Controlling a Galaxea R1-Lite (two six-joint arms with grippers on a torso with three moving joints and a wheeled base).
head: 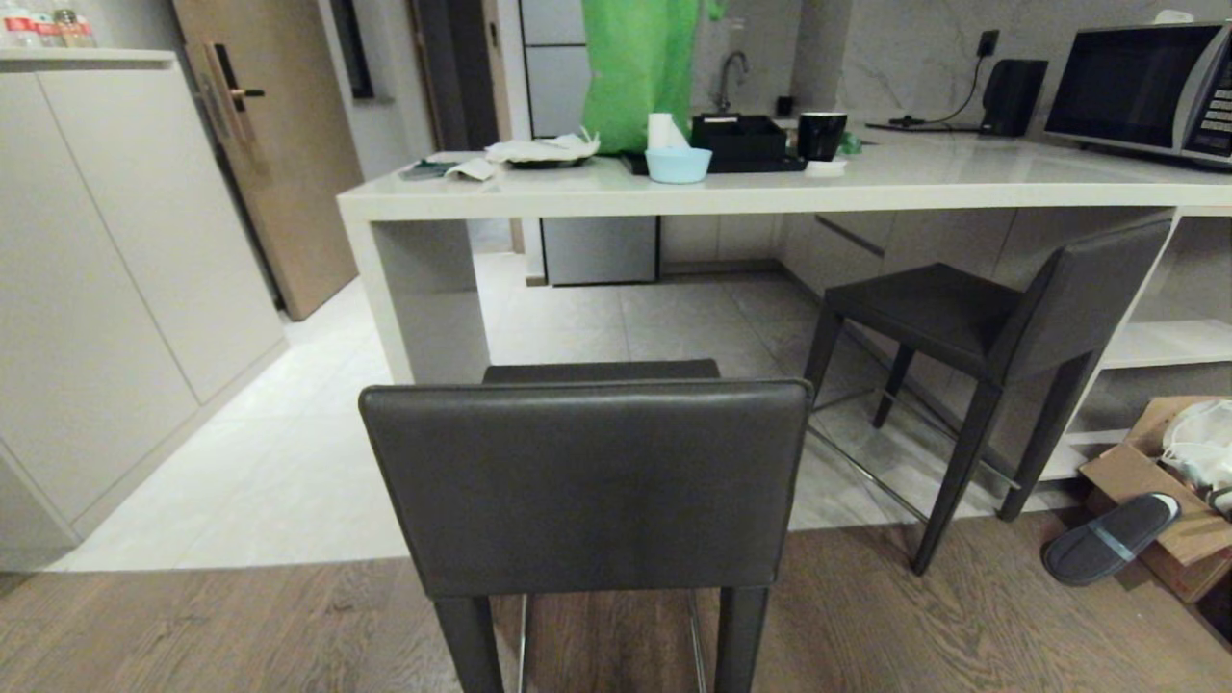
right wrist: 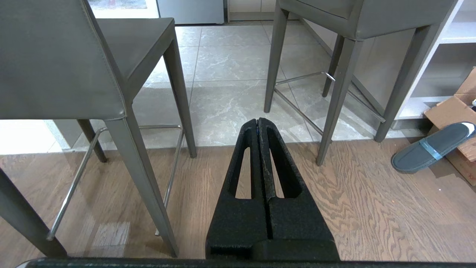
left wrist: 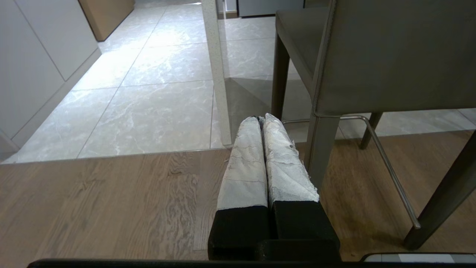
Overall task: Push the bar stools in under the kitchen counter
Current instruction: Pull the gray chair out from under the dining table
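Now | near stool (head: 587,481) stands out from the bench (head: 751,197), backrest toward the robot; second stool (head: 1001,327) angled, seat partly under it | left gripper (left wrist: 262,118) and right gripper (right wrist: 258,120): fingers pressed together, empty, low beside the near stool | advice: push the backrest squarely, keeping the legs straight.

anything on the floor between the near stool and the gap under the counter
Nothing visible. The near stool faces the opening under the kitchen counter, with only bare tile floor ahead. The panel leg stands to its left, the other stool to its right, angled; both are off the straight path.
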